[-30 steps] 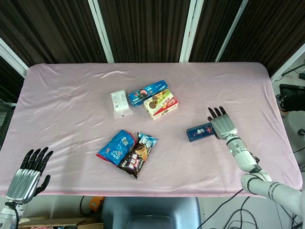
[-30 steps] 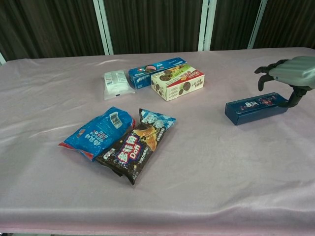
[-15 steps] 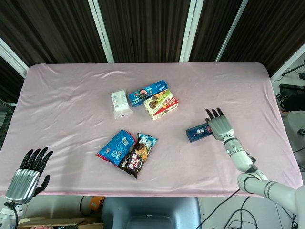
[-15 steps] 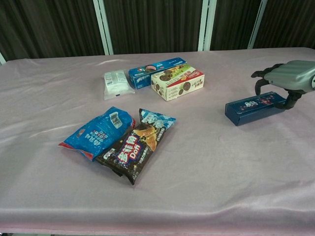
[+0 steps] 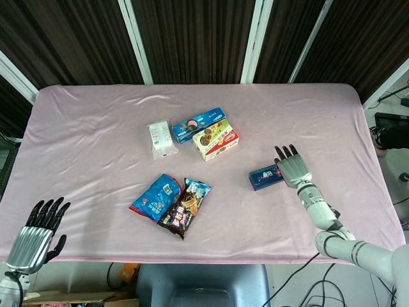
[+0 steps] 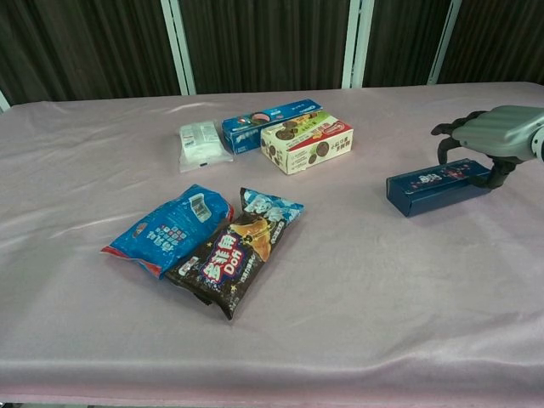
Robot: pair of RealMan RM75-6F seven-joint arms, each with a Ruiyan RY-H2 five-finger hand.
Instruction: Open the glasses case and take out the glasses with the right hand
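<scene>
A: Where is the glasses case (image 6: pixel 439 187) now?

B: Closed and flat on the pink desk (image 6: pixel 357 280), well to the right of the green biscuit box (image 6: pixel 307 144). Compared with a second ago it has slid a little toward that box.

A: And the right hand (image 6: pixel 489 134)?

B: It has come down lower over the far end of the case. Its fingers (image 6: pixel 444 144) curl down at the case's back edge and the thumb reaches down at the end nearest the desk's right side. From the head view the right hand (image 5: pixel 293 167) covers that end. Whether it truly pinches the case I cannot tell; contact seems likely, since the case shifted.

A: So what does that mean for the task?

B: The lid is not yet up, so the glasses are still inside and unseen. I judge the hand is settling its hold before prying.

A: The left hand (image 5: pixel 35 233)?

B: Far from the box, off the desk's near-left corner, fingers spread, holding nothing.
</scene>
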